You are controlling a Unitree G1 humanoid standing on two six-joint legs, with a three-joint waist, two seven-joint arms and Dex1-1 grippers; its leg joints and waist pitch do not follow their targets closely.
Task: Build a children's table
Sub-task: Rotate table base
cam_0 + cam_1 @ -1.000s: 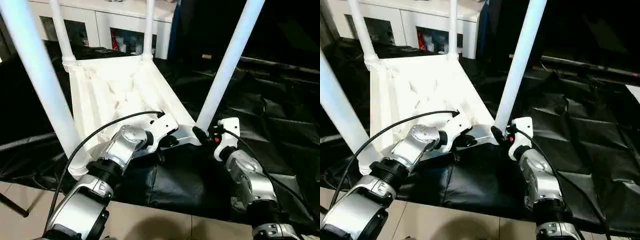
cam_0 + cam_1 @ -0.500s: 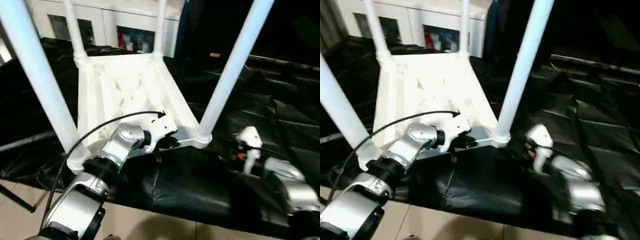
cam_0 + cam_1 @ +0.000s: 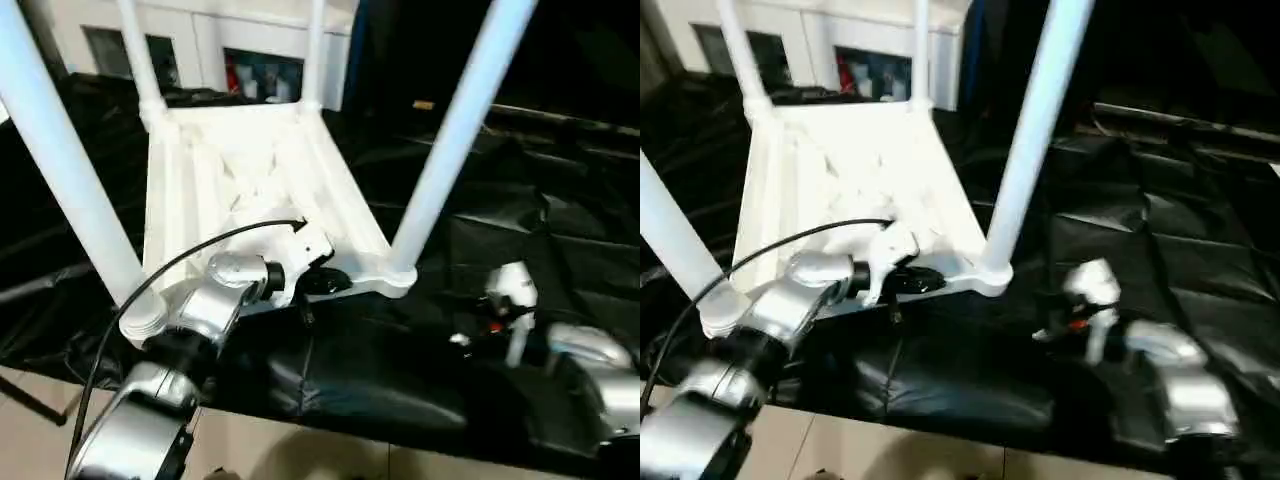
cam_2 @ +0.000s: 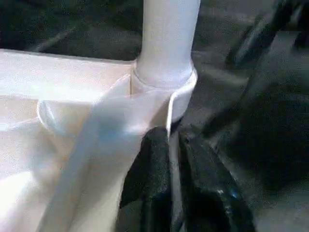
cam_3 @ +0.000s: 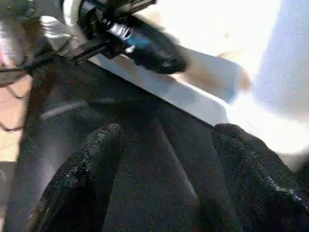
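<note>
1. Black-draped worktop (image 3: 560,230) in front of white cabinets (image 3: 210,50); dark cloth likely there to protect the surface and set off the white parts.
2. Lying upside down on that cloth: children's table (image 3: 240,170), ribbed underside up, so that sockets face upward to take legs.
3. Standing in all four corner sockets: legs, near left leg (image 3: 60,160), near right leg (image 3: 455,130) and two far ones (image 3: 140,55), (image 3: 313,50). Judged nearly finished, with only seating and turning over left.
4. Left hand (image 3: 325,282) at the near rim of the top, between the two near legs. In the left wrist view, two black fingers (image 4: 154,164) pinching the thin white edge just below the near right socket (image 4: 164,82), gap very narrow. Grip probably meant to steady the top.
5. Right hand (image 5: 164,169) well apart from the near right leg, low over the cloth, fingers spread wide with nothing between them; in the head view, white wrist housing (image 3: 510,290) clear of the table.
6. Next move, as a guess: righting the table.
</note>
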